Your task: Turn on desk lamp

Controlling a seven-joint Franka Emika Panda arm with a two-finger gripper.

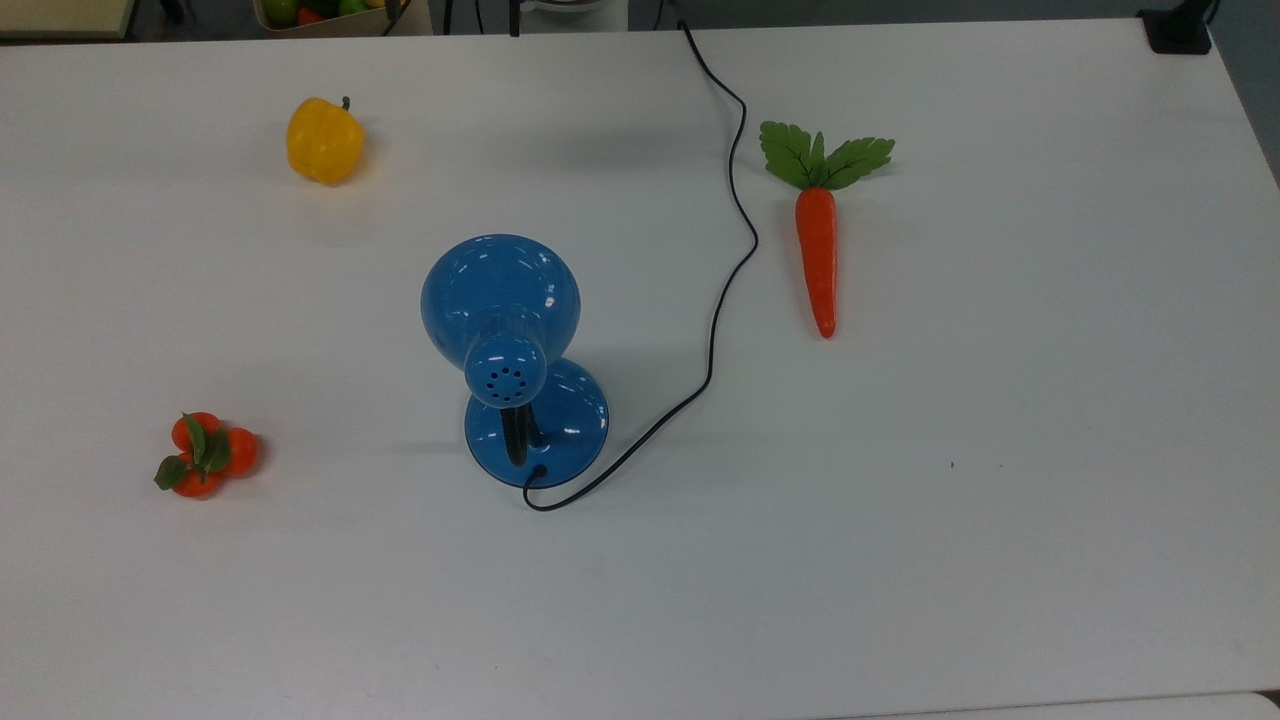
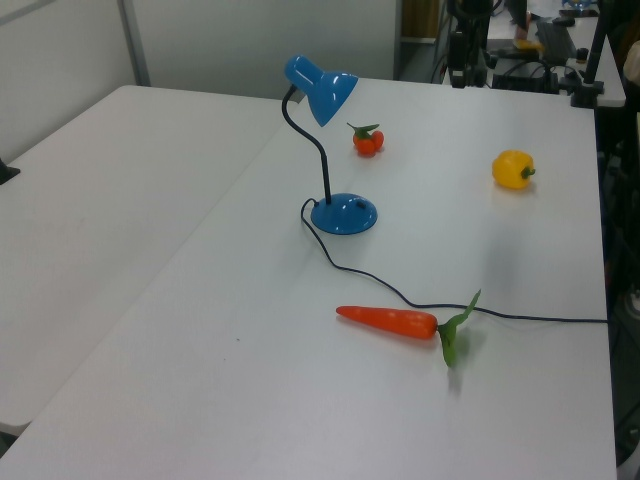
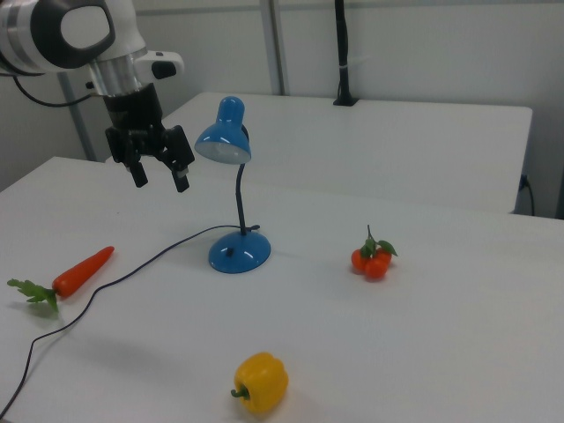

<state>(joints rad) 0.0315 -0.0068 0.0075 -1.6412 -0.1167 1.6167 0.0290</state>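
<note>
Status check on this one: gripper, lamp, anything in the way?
Gripper open, in the air on the right view's left of the lamp, holding nothing. Lamp upright, untouched, not visibly lit. Cord trails past the carrot; nothing blocks the base.

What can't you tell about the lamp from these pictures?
- Its bulb: the shade hides it in the top view, the left view shows the shade from outside, and the right view shows only part of its inside.
- Where the cord ends: out of sight past the table's edge.
- The switch on the base: too small in the right view.
</note>
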